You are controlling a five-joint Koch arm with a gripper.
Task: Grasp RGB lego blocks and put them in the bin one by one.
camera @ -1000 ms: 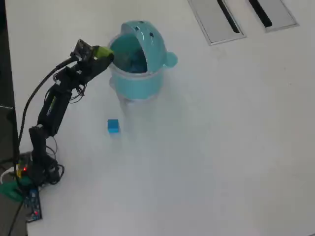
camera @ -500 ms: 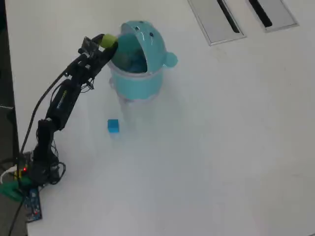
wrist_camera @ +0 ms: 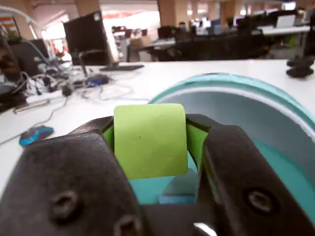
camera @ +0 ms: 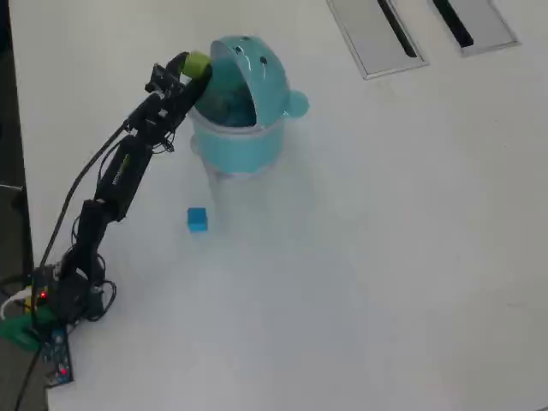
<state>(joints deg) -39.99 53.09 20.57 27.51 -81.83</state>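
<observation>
The arm is reaching up and across the white table [camera: 385, 257], and its gripper [camera: 195, 70] is clamping the yellow-green block [camera: 196, 62] right at the left rim of the teal bin [camera: 244, 141] as the overhead view shows it. In the wrist view the gripper [wrist_camera: 150, 142] is pressing that yellow-green block [wrist_camera: 149, 139] from both sides — the two dark jaws are squeezing its flanks, and the block's flat face is filling the gap between them. Beyond and below it the bin [wrist_camera: 275, 98] is gaping open, its pale inner wall curving round to the right and a bluish shape lying down in the bottom (I cannot tell what it is). From above, the bin's domed lid [camera: 257, 73] is standing tilted back, its two dark dots showing near the top, and the small round knob [camera: 296, 104] is sticking out on the right side. The blue block [camera: 197, 219] is sitting alone on the table, below the bin in that view and well apart from it — nothing is touching it. Two grey slotted panels [camera: 368, 38] are lying flat at the top edge of the overhead view, far from the arm.
</observation>
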